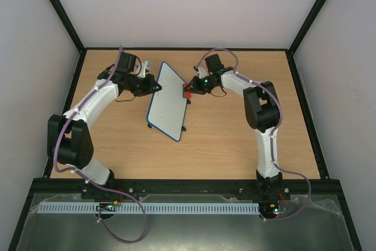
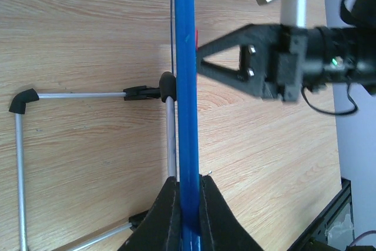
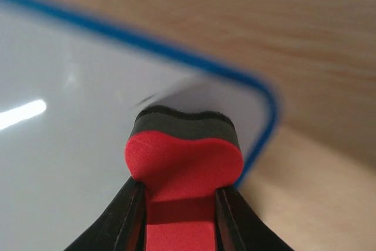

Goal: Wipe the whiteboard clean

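The whiteboard [image 1: 167,101], white with a dark blue rim, stands tilted on its wire stand at mid-table. My left gripper [image 1: 154,86] is shut on its left rim; in the left wrist view the blue rim [image 2: 187,86] runs edge-on between my fingertips [image 2: 189,189]. My right gripper [image 1: 189,91] is shut on a red eraser [image 1: 187,93] with a black felt face. In the right wrist view the eraser [image 3: 183,151] presses its felt against the white face [image 3: 64,139] near a rounded corner. No writing shows on the board.
The board's wire stand with black feet [image 2: 23,99] rests on the wooden table [image 1: 235,145] behind the board. The right gripper's black body [image 2: 276,63] shows beyond the rim in the left wrist view. A black frame edges the table.
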Action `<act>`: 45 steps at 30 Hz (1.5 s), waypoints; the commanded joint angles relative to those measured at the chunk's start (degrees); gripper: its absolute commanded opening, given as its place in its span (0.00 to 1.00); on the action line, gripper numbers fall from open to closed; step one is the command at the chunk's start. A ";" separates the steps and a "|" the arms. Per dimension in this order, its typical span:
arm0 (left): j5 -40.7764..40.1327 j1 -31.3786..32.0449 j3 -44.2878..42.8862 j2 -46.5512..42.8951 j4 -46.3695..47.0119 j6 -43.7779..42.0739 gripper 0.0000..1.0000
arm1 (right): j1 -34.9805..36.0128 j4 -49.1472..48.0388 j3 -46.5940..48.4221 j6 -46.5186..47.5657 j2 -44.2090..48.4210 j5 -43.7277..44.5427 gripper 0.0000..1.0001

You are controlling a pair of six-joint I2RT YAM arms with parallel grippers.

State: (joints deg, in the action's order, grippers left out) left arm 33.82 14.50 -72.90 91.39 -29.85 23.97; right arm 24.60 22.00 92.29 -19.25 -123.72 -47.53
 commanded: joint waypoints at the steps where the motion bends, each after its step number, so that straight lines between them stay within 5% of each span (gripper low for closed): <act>1: 6.51 2.79 1.45 3.18 -3.30 -1.21 0.02 | -4.16 -0.73 4.06 1.63 -2.88 3.24 0.02; 12: 6.75 2.76 1.33 3.02 -1.87 -0.99 0.02 | -12.26 6.00 -6.07 11.47 10.53 6.45 0.02; 23: 6.18 2.68 -0.04 4.29 -2.02 -0.62 0.02 | -14.41 19.38 -18.89 32.34 27.90 12.38 0.02; 32: 5.53 2.53 -0.42 3.99 -2.62 -0.61 0.03 | -14.43 34.51 -19.08 49.07 36.39 27.81 0.02; 45: 5.17 2.22 -1.09 3.42 -3.46 -1.11 0.19 | -13.45 38.90 -35.27 57.86 43.39 40.88 0.02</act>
State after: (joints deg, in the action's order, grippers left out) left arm 37.80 16.49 -74.17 93.93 -31.35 23.11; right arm 10.61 58.87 60.45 36.16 -81.52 -11.60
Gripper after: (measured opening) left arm 0.185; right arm 0.210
